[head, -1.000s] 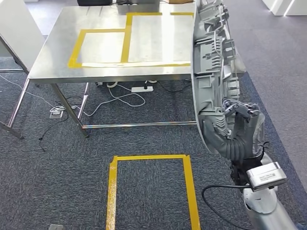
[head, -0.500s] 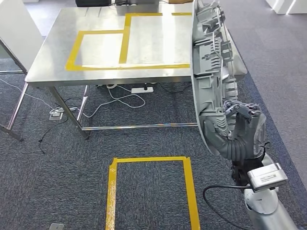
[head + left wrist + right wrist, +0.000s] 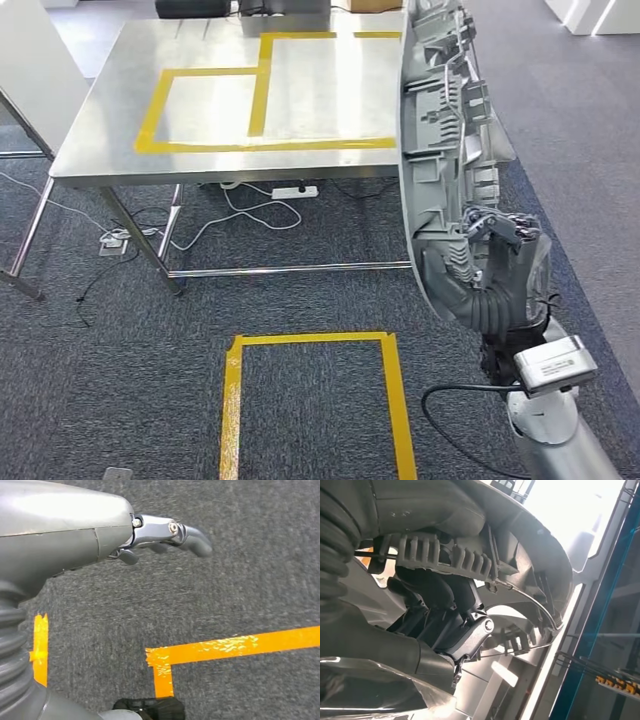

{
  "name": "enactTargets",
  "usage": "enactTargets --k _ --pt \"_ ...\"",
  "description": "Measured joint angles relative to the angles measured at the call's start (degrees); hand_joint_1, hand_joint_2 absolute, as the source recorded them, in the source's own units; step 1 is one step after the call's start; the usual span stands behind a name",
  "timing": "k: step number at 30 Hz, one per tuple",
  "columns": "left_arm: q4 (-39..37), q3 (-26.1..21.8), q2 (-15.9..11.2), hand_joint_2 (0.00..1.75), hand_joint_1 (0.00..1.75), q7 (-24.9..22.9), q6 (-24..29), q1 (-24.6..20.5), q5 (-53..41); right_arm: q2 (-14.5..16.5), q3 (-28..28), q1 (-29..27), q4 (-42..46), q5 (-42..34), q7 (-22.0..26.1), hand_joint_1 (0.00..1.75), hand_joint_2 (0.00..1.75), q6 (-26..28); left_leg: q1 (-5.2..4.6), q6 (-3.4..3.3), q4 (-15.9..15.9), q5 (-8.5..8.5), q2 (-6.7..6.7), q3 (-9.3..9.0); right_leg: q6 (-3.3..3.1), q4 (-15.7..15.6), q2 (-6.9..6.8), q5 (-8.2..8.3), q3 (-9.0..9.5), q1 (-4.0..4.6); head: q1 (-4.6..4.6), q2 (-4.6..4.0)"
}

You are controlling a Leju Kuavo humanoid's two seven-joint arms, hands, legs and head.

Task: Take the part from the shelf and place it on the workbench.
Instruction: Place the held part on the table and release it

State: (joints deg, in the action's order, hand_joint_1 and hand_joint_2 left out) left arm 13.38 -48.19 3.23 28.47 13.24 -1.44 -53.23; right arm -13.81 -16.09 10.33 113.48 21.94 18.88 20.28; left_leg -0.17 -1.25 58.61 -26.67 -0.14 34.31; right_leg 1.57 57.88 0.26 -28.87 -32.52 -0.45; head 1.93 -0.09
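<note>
One hand, your right, is gripping the part while the desk is drawing nearer; left fingers are hanging empty

Head view looks down on workbench — wrist views sit close — carpet shared by head and left wrist only.

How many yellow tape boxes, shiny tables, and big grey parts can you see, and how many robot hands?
Yellow tape boxes on the workbench: 2 (left one, right one)
Yellow tape box on the carpet: 1
Shiny metal workbench: 1
Big grey part: 1, held by the right hand
Robot hands: 2, with the left hand holding nothing
Total: 7
</note>
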Motion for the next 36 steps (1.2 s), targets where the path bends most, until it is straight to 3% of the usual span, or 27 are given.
enactTargets --k 2,5,6,7,8,10,11,13,18,21,22,23,25,26,27,30,33,34,36 --pt "0.0 0.0 0.0 1.75 0.00 0.0 0.0 0.0 0.0 0.0 0.2 0.1 0.0 0.0 -0.1 1.75 1.75 0.0 0.29 -0.53 -0.6 0.07 0.00 -0.47 0.56 1.9 -0.08 -1.31 -0.95 -0.05 0.15 0.00" --pt "0.0 0.0 0.1 1.75 0.00 0.0 0.0 -0.1 0.0 0.0 0.3 0.1 -0.1 -0.2 -0.1 1.75 1.75 0.0 0.39 -1.15 -0.7 -0.22 0.01 -0.82 1.14 12.6 -0.12 -5.59 -6.67 -0.26 0.39 0.00" --pt "0.0 0.0 0.1 1.75 0.00 0.0 0.0 0.0 0.0 0.0 0.3 0.0 -0.1 -0.2 -0.1 1.75 1.75 0.0 0.39 -1.22 -0.7 -0.35 0.00 -0.93 1.30 15.4 -0.13 -6.14 -8.46 -0.31 0.43 0.00" --pt "0.0 0.0 0.1 1.75 0.00 0.0 0.0 0.0 0.0 0.0 0.3 -0.1 -0.2 -0.3 -0.1 1.75 1.75 0.0 0.39 -1.22 -0.7 -0.52 -0.01 -1.10 1.41 16.2 -0.14 -5.50 -9.27 -0.36 0.44 0.00" --pt "0.0 0.0 0.1 1.75 0.00 0.0 0.0 0.0 0.0 0.0 0.3 -0.1 -0.2 -0.3 -0.2 1.75 1.75 0.0 0.41 -1.13 -0.7 -0.74 -0.05 -1.37 1.43 14.4 -0.16 -3.70 -8.82 -0.41 0.46 0.00" --pt "0.0 0.0 0.1 1.75 0.00 0.0 0.0 0.0 0.0 0.0 0.4 -0.1 -0.3 -0.3 -0.2 1.75 1.75 0.0 0.38 -0.75 -0.6 -1.37 -0.11 -2.08 1.34 7.0 -0.29 0.71 -5.58 -0.48 0.46 0.00" --pt "0.0 0.0 0.1 1.75 0.00 0.0 0.0 0.0 0.0 0.0 0.4 -0.1 -0.3 -0.3 -0.1 1.75 1.75 0.0 0.29 -0.47 -0.4 -1.70 -0.13 -2.30 1.18 3.5 -0.33 1.90 -3.79 -0.43 0.44 0.00" --pt "0.0 0.0 0.1 1.75 0.00 -0.1 0.0 0.0 -0.1 0.0 0.4 0.0 -0.3 -0.3 -0.1 1.75 1.75 -0.1 0.11 -0.01 -0.2 -2.03 -0.12 -2.32 0.73 0.8 -0.36 1.85 -2.10 -0.27 0.37 0.00" --pt "0.0 0.0 0.1 1.75 0.00 -0.1 0.0 0.0 -0.1 0.0 0.4 0.0 -0.3 -0.3 -0.1 1.75 1.75 -0.1 0.11 0.42 0.1 -2.32 -0.09 -2.28 0.16 0.5 -0.31 1.61 -1.78 -0.32 0.28 0.00" --pt "0.0 0.0 0.1 1.75 0.00 -0.2 0.0 0.0 -0.1 0.0 0.4 -0.2 -0.3 -0.2 -0.1 1.75 1.75 -0.1 0.37 1.74 12.9 -7.67 0.00 4.07 -1.35 0.1 -0.30 0.78 -0.59 -0.59 0.00 0.00" --pt "0.0 0.0 0.0 1.75 0.00 -0.2 0.0 0.1 -0.1 0.0 0.4 -0.2 -0.3 -0.2 -0.1 1.75 1.75 -0.1 0.45 1.89 16.7 -8.39 0.01 6.34 -1.55 0.1 -0.28 0.44 -0.17 -0.59 -0.07 0.00" --pt "0.0 0.0 0.1 1.75 0.00 -0.2 0.0 0.1 -0.1 0.0 0.4 -0.3 -0.3 -0.2 -0.1 1.75 1.75 -0.1 0.48 1.84 15.7 -6.69 0.01 6.32 -1.50 0.1 -0.22 0.18 0.23 -0.59 -0.07 0.00" --pt "0.0 0.0 0.0 1.75 0.00 -0.2 0.0 0.1 -0.1 0.0 0.3 -0.3 -0.3 -0.2 -0.1 1.75 1.75 -0.1 0.51 1.51 8.6 -1.64 -0.01 3.78 -1.22 0.1 -0.12 -0.48 1.12 -0.60 -0.07 0.00" --pt "0.0 0.0 0.0 1.75 0.00 -0.2 0.0 0.1 -0.1 0.0 0.3 -0.2 -0.3 -0.2 -0.1 1.75 1.75 -0.1 0.42 1.30 5.1 0.05 -0.02 2.29 -0.95 0.1 -0.07 -0.84 1.51 -0.50 -0.07 0.00" --pt "0.0 0.0 0.0 1.75 0.00 -0.2 0.0 0.1 -0.1 0.0 0.4 -0.2 -0.3 -0.2 -0.1 1.75 1.75 -0.1 0.32 1.07 2.6 0.71 0.00 1.24 -0.65 0.1 -0.04 -1.08 1.67 -0.42 -0.08 0.00" --pt "0.0 0.0 0.0 1.75 0.00 -0.3 0.0 0.1 -0.1 0.0 0.4 -0.1 -0.3 -0.1 -0.1 1.75 1.75 -0.1 0.14 0.46 0.8 0.10 0.01 0.67 0.26 -0.1 -0.05 -1.24 1.74 -0.27 -0.07 0.00" --pt "0.0 0.0 0.1 1.75 0.00 -0.3 0.0 0.1 -0.1 0.0 0.4 0.0 -0.3 -0.1 -0.1 1.75 1.75 -0.1 0.58 -0.27 0.1 0.21 -0.01 0.16 0.93 0.9 -0.11 -2.30 1.10 -0.30 0.08 0.00" --pt "0.0 0.0 0.1 1.75 0.00 -0.3 0.0 0.1 -0.1 0.0 0.4 0.0 -0.3 -0.2 -0.1 1.75 1.75 -0.1 0.69 -0.52 -0.1 0.16 0.00 -0.02 1.09 3.1 -0.13 -3.37 -0.11 -0.32 0.21 0.00" --pt "0.0 0.0 0.1 1.75 0.00 -0.3 0.0 -0.1 -0.1 0.0 0.5 0.0 -0.3 -0.2 -0.1 1.75 1.75 -0.1 0.66 -0.95 -0.1 -0.09 0.00 -0.18 1.39 10.7 -0.15 -6.22 -4.38 -0.34 0.44 0.00"
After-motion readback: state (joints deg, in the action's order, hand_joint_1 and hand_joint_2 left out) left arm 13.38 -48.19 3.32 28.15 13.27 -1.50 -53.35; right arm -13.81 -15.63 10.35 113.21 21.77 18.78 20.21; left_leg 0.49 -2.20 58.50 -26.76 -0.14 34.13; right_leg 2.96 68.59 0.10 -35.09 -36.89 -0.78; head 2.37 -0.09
